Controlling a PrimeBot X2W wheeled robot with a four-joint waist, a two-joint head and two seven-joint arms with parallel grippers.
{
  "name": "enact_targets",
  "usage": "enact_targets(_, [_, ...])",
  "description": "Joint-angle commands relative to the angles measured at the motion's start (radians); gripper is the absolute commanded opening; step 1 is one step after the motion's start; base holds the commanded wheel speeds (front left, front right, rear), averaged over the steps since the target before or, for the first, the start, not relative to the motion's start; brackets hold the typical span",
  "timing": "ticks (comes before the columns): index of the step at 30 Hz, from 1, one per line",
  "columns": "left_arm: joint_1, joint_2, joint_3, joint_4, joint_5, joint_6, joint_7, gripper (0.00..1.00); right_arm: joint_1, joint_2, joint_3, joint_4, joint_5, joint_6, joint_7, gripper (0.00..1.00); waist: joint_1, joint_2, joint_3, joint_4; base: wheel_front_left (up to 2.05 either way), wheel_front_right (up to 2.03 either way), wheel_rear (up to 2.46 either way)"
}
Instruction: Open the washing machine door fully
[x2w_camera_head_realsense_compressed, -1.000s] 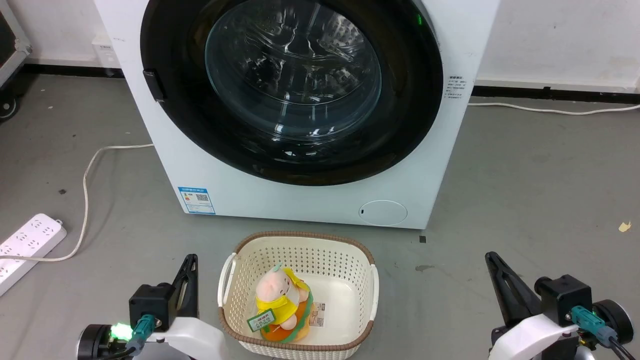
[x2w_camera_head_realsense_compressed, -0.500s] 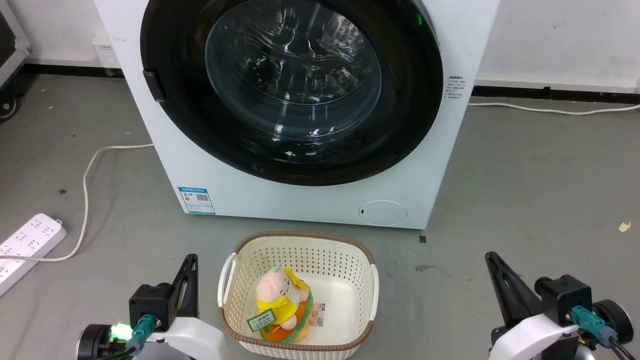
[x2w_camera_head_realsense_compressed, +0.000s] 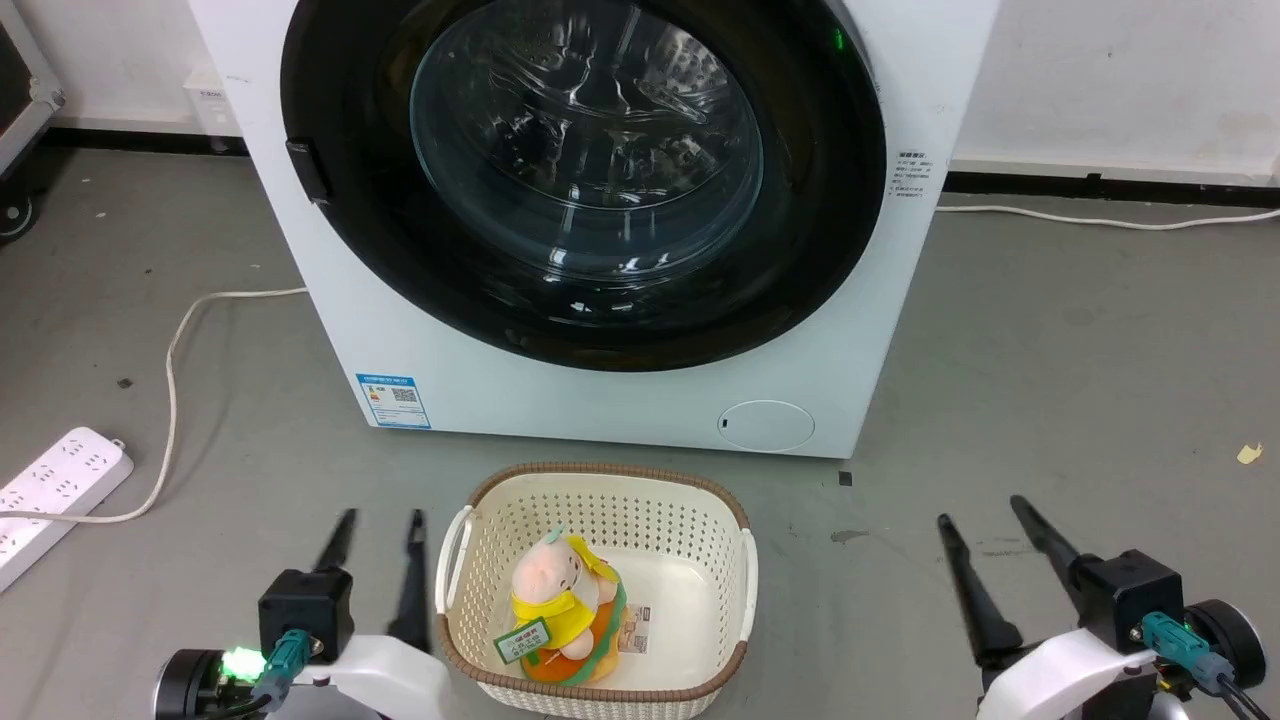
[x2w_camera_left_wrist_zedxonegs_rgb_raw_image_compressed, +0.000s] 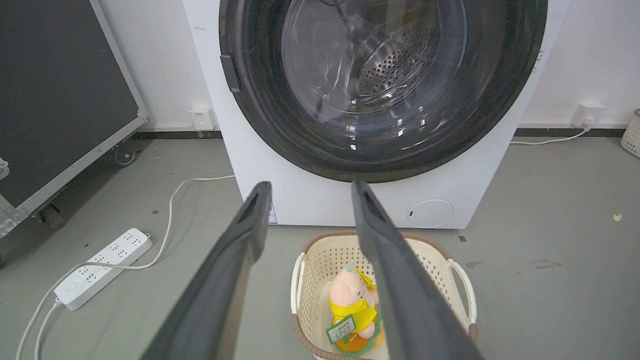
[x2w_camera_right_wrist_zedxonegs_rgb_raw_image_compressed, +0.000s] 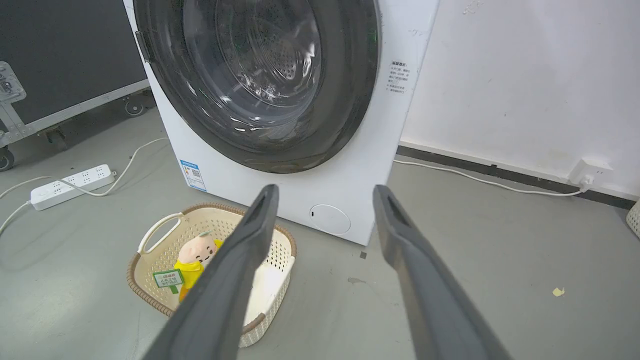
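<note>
Head view: glossy washing machine door (x2w_camera_head_realsense_compressed: 585, 160) closed.

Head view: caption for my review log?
Both arms' jaws open beside the basket; washing machine door shut.

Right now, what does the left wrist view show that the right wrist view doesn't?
Left wrist view: the left tool, open, and a wall socket beside the washing machine. Right wrist view: the right tool, open, and the blue sticker uncovered. Both: the closed washing machine door, the basket with a plush toy, the power strip.
</note>
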Motion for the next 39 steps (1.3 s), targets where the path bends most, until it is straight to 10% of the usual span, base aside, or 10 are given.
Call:
enact_targets(1, [-0.001,0.000,-0.002,0.002,-0.001,0.001,-0.005,1.00,0.000,0.000,0.001,0.001,0.005,0.000,-0.005,1.00,0.0000,0.0000,0.000,0.000,0.00,0.00,0.00])
enact_targets(39, [-0.094,0.001,-0.070,-0.015,-0.025,0.035,-0.088,1.00,-0.311,-0.098,-0.001,0.036,0.314,0.000,-0.023,1.00,0.0000,0.0000,0.156,0.054,0.00,0.00,0.00])
